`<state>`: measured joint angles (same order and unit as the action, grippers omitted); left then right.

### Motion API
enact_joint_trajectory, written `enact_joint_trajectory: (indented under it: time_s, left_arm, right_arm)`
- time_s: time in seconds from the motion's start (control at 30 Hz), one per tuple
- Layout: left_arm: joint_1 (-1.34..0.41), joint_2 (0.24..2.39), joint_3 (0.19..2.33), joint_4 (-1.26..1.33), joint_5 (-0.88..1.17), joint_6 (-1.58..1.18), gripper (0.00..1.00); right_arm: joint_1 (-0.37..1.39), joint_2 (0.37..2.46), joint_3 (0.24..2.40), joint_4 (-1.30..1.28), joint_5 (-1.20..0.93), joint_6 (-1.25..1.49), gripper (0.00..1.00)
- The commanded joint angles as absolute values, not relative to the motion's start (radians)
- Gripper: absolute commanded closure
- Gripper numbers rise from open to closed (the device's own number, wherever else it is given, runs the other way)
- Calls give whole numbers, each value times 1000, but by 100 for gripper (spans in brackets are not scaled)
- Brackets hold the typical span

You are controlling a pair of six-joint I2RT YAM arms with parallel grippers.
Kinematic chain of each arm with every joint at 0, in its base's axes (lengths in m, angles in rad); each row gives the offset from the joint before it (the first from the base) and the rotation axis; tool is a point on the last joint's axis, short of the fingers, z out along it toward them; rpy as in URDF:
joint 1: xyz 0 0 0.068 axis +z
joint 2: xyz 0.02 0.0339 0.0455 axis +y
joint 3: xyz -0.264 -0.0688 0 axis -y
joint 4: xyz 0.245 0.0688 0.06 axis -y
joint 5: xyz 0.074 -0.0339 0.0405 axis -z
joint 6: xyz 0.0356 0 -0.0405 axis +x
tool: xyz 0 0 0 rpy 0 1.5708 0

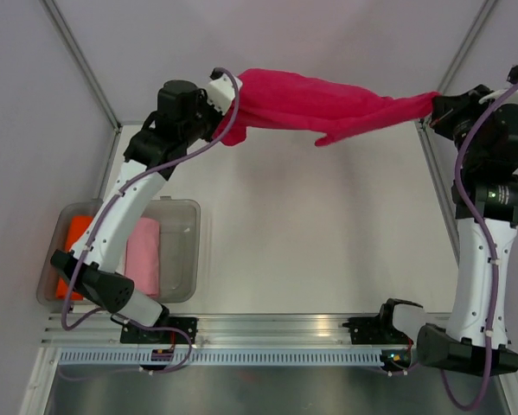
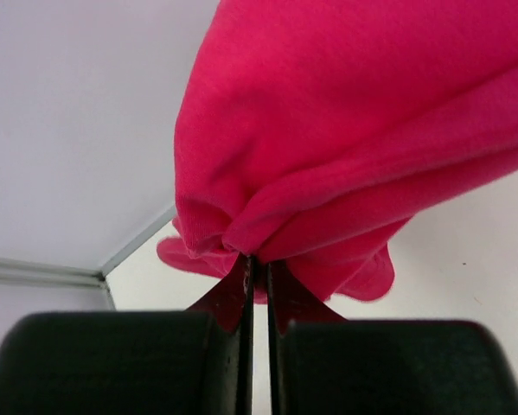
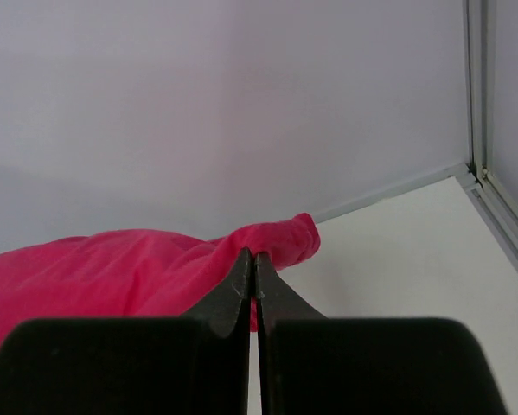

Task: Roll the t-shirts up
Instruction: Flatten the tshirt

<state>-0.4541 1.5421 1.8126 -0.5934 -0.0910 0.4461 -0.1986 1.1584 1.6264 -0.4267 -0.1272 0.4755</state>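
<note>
Both grippers are clamped on the magenta t-shirt [image 1: 319, 104], stretched between them. The left gripper [image 2: 257, 264] bites a bunched end, the right gripper [image 3: 252, 258] the other.

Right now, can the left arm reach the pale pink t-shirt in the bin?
Probably not yet: the left gripper is shut on the magenta t-shirt, stretched across to the right gripper. The pink t-shirt lies uncovered in the open bin near that arm's base, so nothing else seems to block it.

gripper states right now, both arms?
Left gripper: shut on one end of the magenta t-shirt.
Right gripper: shut on the other end of the magenta t-shirt.
</note>
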Motion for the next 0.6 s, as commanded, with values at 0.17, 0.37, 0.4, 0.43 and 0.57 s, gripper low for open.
enact_joint_trajectory:
  time_s: [0.17,0.37,0.4,0.43,0.57]
  left_arm:
    - [-498,1635,1418,-633,101,577,84]
    - [-526,1661,1258,-652,74,653,30]
    - [-526,1664,1258,-661,65,649,27]
    - [-526,1663,1259,-669,69,647,27]
    - [-529,1649,1265,-675,71,634,30]
  right_arm:
    - [-204,962,952,-353,-161,578,100]
    - [-206,965,645,-253,-227,609,100]
    - [-204,977,641,-253,-221,601,100]
    - [-204,986,641,-252,-210,588,100]
    - [-204,1029,679,-256,-172,552,100]
